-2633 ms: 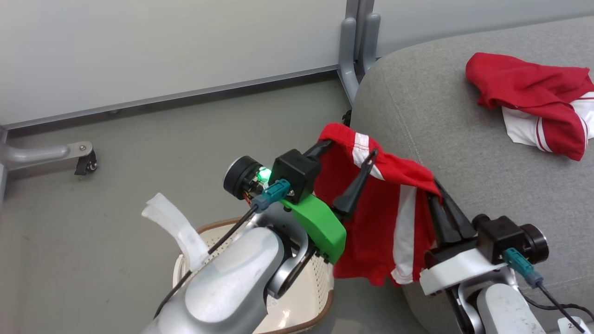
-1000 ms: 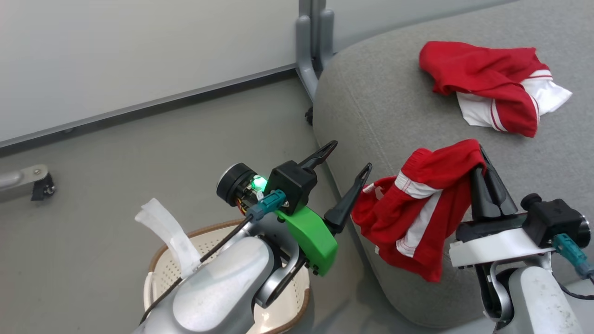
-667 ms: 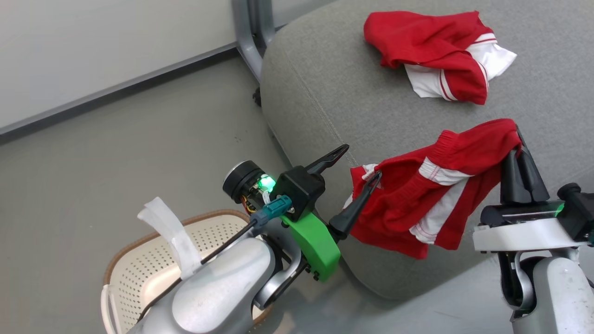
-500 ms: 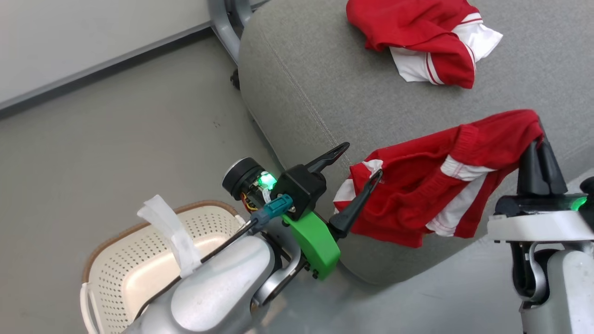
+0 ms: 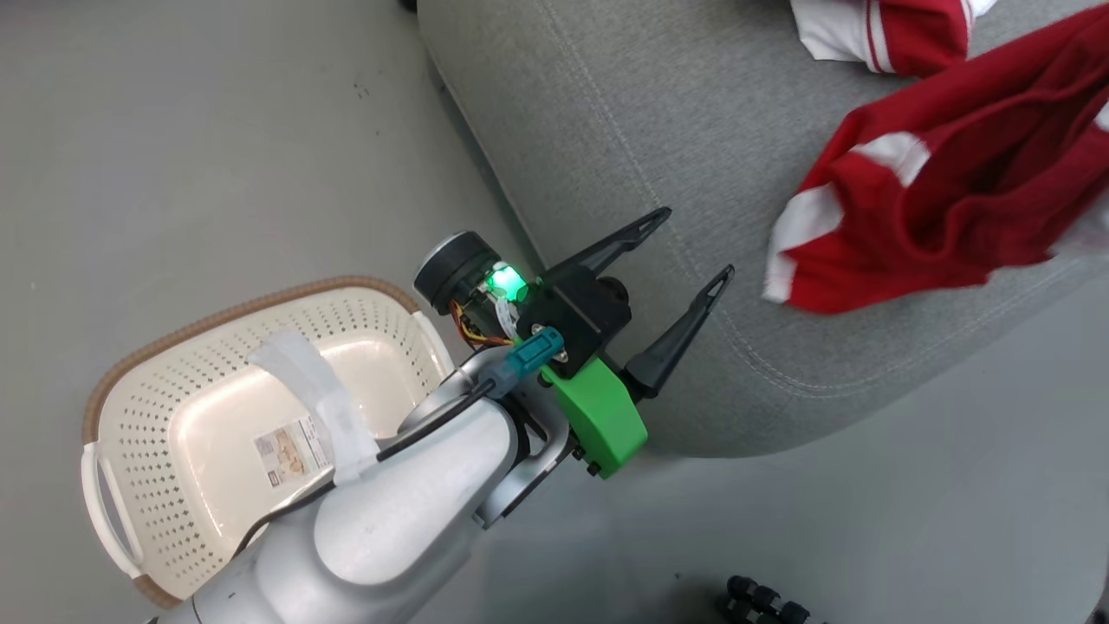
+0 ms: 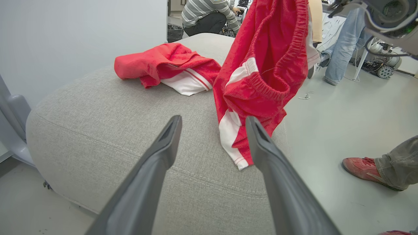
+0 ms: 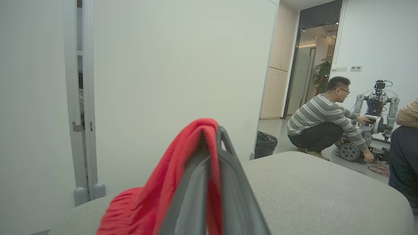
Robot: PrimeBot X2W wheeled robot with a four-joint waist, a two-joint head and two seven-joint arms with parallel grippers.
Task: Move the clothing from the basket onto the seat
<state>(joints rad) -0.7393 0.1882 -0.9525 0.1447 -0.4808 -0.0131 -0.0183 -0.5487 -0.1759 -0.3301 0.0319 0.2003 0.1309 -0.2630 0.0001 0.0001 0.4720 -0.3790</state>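
Left wrist view: my left claw [image 6: 214, 120] is spread wide, holding nothing, over the front edge of the seat [image 6: 98, 130]. Just past it the red shorts [image 6: 261, 65] (white side stripes, elastic waistband) dangle from my right claw [image 7: 214, 137], which is pinched shut on them. If I drop them here, they might slide off that rounded edge. Farther back, another red-and-white piece [image 6: 166, 65] lies crumpled.

One grey upholstered seat [image 5: 658, 113]. Two red and white sports garments: a crumpled garment [image 6: 165, 63] lying towards its far edge, a hanging garment [image 6: 261, 65] near a side edge. One cream perforated laundry basket [image 5: 139, 407] with one paper label [image 5: 290, 451] inside. Two grippers: left gripper [image 5: 696, 243], right gripper [image 7: 215, 137]. One crouching person [image 7: 321, 120]. One black waste bin [image 7: 265, 143]. One background robot [image 7: 375, 104].
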